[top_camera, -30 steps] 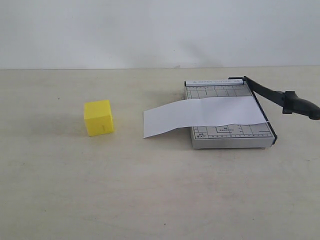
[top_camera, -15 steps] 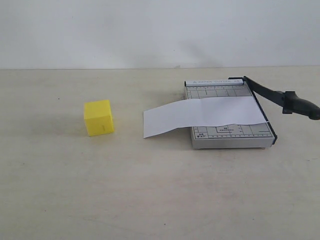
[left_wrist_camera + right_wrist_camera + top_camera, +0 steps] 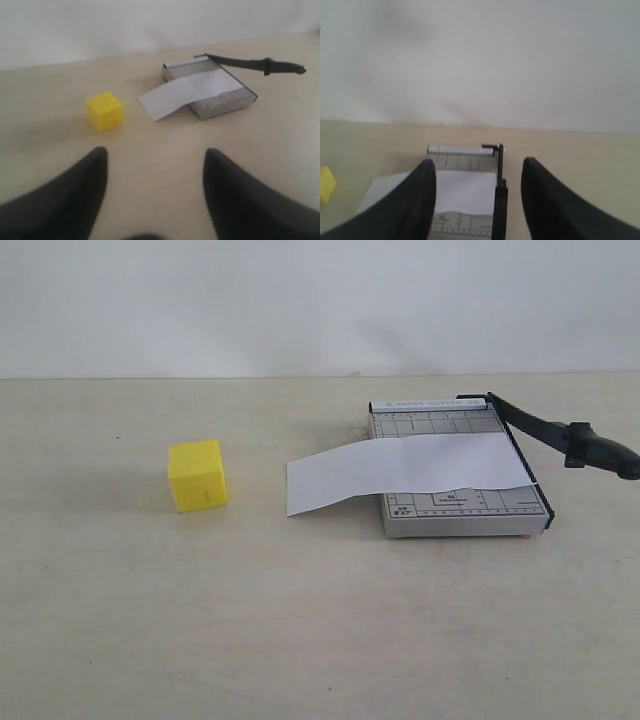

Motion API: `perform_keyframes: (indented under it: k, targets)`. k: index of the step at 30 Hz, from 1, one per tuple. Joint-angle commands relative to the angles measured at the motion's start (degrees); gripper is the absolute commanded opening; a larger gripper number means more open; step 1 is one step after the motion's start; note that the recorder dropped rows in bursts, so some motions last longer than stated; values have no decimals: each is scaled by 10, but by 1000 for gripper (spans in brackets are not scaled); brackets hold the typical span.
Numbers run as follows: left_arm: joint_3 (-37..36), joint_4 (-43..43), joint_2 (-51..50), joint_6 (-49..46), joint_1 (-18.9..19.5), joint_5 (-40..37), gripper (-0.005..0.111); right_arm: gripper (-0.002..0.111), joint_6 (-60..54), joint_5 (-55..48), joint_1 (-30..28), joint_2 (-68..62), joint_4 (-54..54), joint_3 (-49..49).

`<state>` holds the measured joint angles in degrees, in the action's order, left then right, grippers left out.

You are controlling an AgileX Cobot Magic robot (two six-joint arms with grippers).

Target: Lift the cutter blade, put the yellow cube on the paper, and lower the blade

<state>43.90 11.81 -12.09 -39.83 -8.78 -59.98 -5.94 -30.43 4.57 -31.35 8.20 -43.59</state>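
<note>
1. A bright yellow solid cube with plain faces sits flat on the pale beige tabletop. It is on the left side of the exterior view, and nothing touches it.
2. A small grey gridded cutter board lies flat on the tabletop on the right side of that view, well apart from the cube.
3. A plain white rectangular sheet of paper lies across the cutter board. Its right part rests on the grid. Its left part overhangs the board's left edge and droops to the tabletop, pointing toward the cube without reaching it.
4. The long slim black cutter blade is hinged at the board's far right corner. It angles away from the board's right edge, tilted up off the paper. Its thick rounded black handle hangs out beyond the board.
5. The left gripper hovers over bare tabletop with its two dark fingers spread wide and nothing between them. The cube and the cutter lie ahead of it, untouched.
6. The right gripper also has its fingers parted and holds nothing. The board, the paper and the blade show in the gap between its fingers, farther off.
7. A plain white wall stands behind the table.
</note>
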Motion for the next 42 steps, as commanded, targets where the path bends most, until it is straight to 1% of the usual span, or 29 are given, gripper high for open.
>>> perform_keyframes:
  k: [1, 6, 8, 10, 11, 15, 18, 21, 24, 26, 29, 31, 33, 34, 36, 37, 40, 42]
  targets:
    - [14, -2, -96, -14, -5, 37, 67, 51, 0, -34, 0, -62, -32, -26]
    - [37, -16, -186, -35, -5, 46, 62, 51, 0, -55, 0, -140, -58, -74]
    - [44, -16, -212, -37, -5, 47, 62, 54, 0, -64, 0, -171, -66, -99]
    - [46, -16, -229, -37, -5, 54, 62, 61, 0, -64, 0, -199, -72, -121]
    - [46, -16, -237, -37, -5, 57, 62, 62, 0, -66, 0, -213, -79, -131]
    - [48, -16, -253, -39, -5, 66, 62, 62, 3, -73, 0, -269, -107, -156]
    - [48, -17, -254, -39, -5, 66, 62, 62, 14, -86, 0, -313, -104, -170]
    - [48, -18, -254, -41, -5, 66, 62, 62, 5, -89, 0, -350, -56, -177]
    - [48, -18, -254, -41, -6, 65, 62, 62, -83, -98, 7, -379, 61, -177]
    - [48, -18, -254, -41, -6, 65, 62, 62, -144, -105, 27, -395, 116, -177]
    - [48, -18, -254, -41, -6, 65, 62, 62, -171, -89, 66, -414, 128, -177]
    - [48, -15, -254, -41, -6, 65, 62, 57, -168, -73, 80, -428, 120, -177]
    - [48, -5, -254, -41, -6, 65, 62, 46, -167, -60, 81, -439, 126, -177]
    - [48, 1, -254, -41, -6, 65, 62, 37, -164, -53, 81, -441, 126, -177]
    - [48, 10, -254, -41, -6, 66, 62, 14, -161, -40, 81, -438, 126, -177]
    - [48, 17, -254, -41, -6, 66, 62, 0, -161, -31, 80, -432, 126, -177]
    - [48, 34, -254, -52, -6, 66, 62, 0, -145, -14, 80, -408, 101, -177]
    - [48, 38, -254, -52, -6, 66, 62, 0, -107, -21, 80, -393, 56, -177]
